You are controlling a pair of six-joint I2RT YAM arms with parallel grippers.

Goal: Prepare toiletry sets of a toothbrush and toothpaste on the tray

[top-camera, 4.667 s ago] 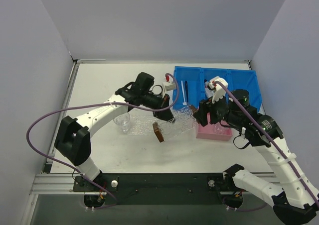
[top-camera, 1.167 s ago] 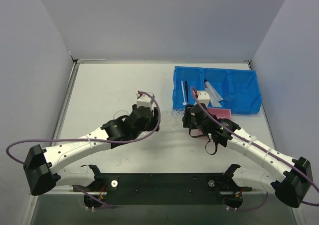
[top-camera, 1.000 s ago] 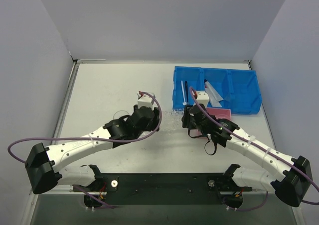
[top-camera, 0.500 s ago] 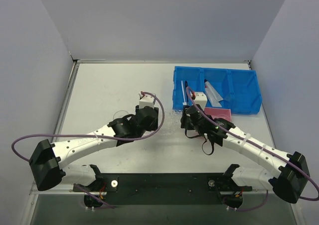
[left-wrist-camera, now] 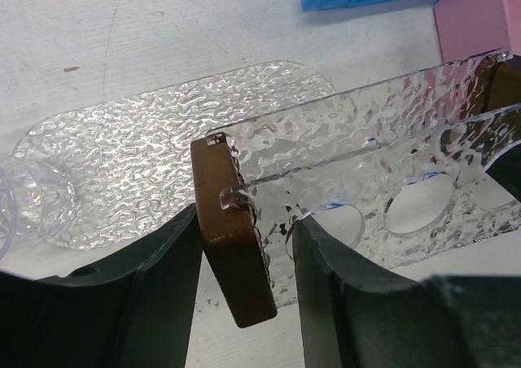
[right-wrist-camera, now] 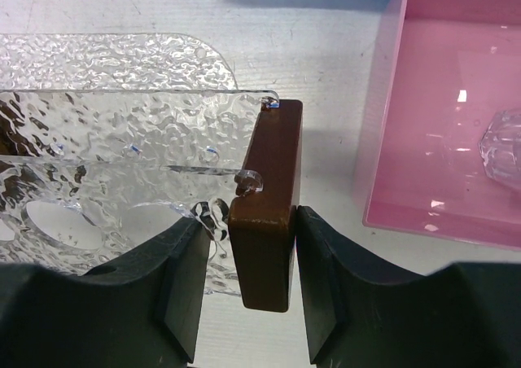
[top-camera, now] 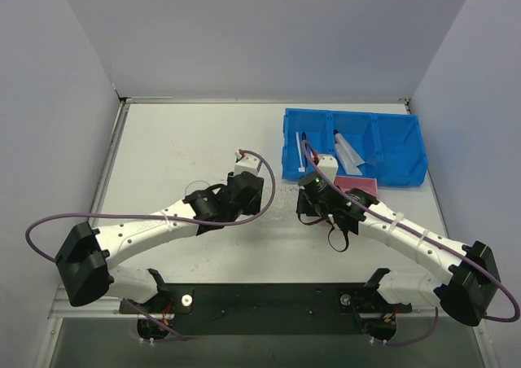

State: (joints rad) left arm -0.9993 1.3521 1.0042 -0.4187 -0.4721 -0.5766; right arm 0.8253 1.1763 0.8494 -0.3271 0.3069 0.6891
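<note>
Between the fingers of the left gripper (left-wrist-camera: pixel 244 254), seen from its own wrist, stands the brown left-hand block (left-wrist-camera: pixel 234 230), slotted to take one end of a clear rack (left-wrist-camera: pixel 366 164) with round holes. One pad lies against the block and the other sits just beside it; whether the jaws truly clamp it I cannot tell. Behind the rack the tray (left-wrist-camera: pixel 146 148) lies flat on the table, its long axis running left to right across the view. A clear cup (left-wrist-camera: pixel 15 197) sits at its left end (cut off by the frame, so touching or merely near is unclear).

From the right wrist, the right gripper (right-wrist-camera: pixel 262 254) is partly closed, with both pads pressed to the right-hand block (right-wrist-camera: pixel 269 189) at the rack's other end. The tray's rounded end shows beyond it, and the pink box (right-wrist-camera: pixel 440 99) sits just to the right.

From above comes the relation that counts. The toothbrush (top-camera: pixel 304 148) and toothpaste (top-camera: pixel 348 150) lie in the blue bin (top-camera: pixel 395 179), beyond the right gripper and well apart from the left, so the right arm looks the nearer for fetching. The black brush points away from the robot, across the tray's length. Both wrists hide most of the tray and rack here, but the white brush is plain to see.
</note>
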